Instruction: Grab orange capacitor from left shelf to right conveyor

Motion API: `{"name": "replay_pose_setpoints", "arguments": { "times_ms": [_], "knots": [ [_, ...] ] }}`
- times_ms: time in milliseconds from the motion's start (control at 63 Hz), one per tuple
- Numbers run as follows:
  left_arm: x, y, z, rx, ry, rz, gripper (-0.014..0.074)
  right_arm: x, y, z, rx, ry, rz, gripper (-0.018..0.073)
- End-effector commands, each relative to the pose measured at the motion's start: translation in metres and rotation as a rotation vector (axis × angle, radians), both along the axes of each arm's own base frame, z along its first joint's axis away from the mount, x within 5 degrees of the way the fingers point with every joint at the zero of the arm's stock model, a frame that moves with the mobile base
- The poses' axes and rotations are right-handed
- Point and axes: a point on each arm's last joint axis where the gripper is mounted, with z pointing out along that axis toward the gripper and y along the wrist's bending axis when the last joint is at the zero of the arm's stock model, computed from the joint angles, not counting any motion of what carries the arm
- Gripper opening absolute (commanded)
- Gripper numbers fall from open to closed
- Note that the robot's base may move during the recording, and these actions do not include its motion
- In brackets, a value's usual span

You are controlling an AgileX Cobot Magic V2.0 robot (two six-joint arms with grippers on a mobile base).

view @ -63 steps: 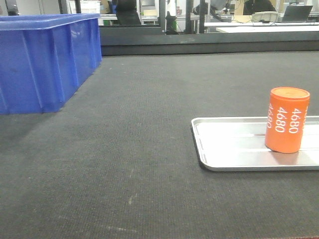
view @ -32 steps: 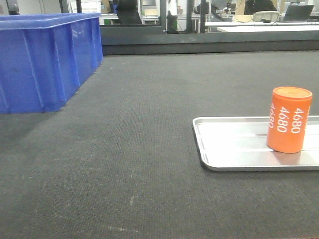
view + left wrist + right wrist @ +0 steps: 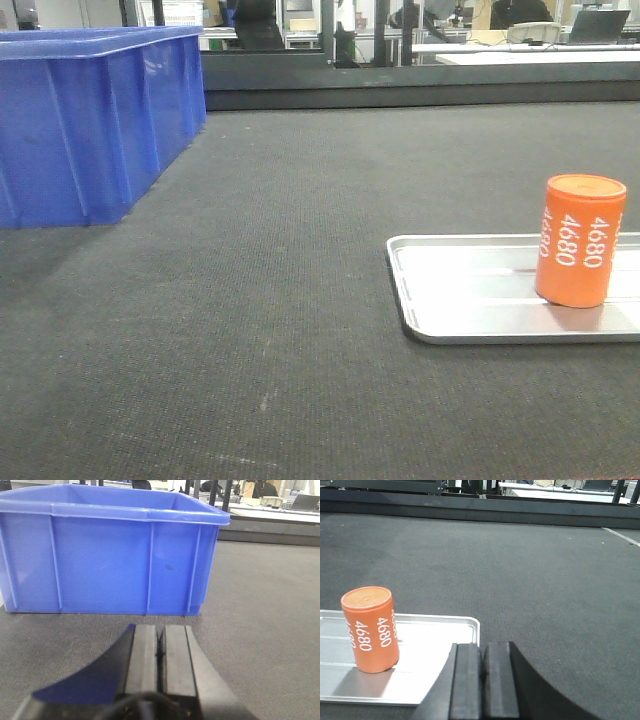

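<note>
Looking down my right gripper [image 3: 481, 652], fingers pressed together on nothing, I see the orange capacitor [image 3: 370, 628] upright on the silver tray [image 3: 432, 650], just ahead-left. My left gripper [image 3: 160, 642] (also closed, empty) faces the blue bin [image 3: 110, 560] on the left of the conveyor [image 3: 280, 250].

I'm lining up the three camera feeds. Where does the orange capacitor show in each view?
Front-facing view: the orange capacitor stands upright at the right edge, on the silver tray.
Left wrist view: not in it; only the blue bin and the shut left pincer show.
Right wrist view: the capacitor is at lower left, on the tray, left of the shut right pincer.
Shared landmark: the dark conveyor belt.
</note>
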Motion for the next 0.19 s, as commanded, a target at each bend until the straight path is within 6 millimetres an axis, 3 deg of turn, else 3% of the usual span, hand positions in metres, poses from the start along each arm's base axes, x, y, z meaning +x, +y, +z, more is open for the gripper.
{"name": "replay_pose_setpoints", "arguments": {
  "times_ms": [0,175],
  "knots": [
    [-0.0024,-0.0001,0.0108,-0.011,-0.111,-0.005,-0.0105,-0.0009,0.0,0.0079,-0.012,-0.098,-0.003,0.0048],
    [-0.0024,-0.0001,0.0108,-0.011,-0.111,-0.005,-0.0105,-0.0009,0.0,0.0079,-0.012,-0.098,-0.003,0.0048]
  ]
}}
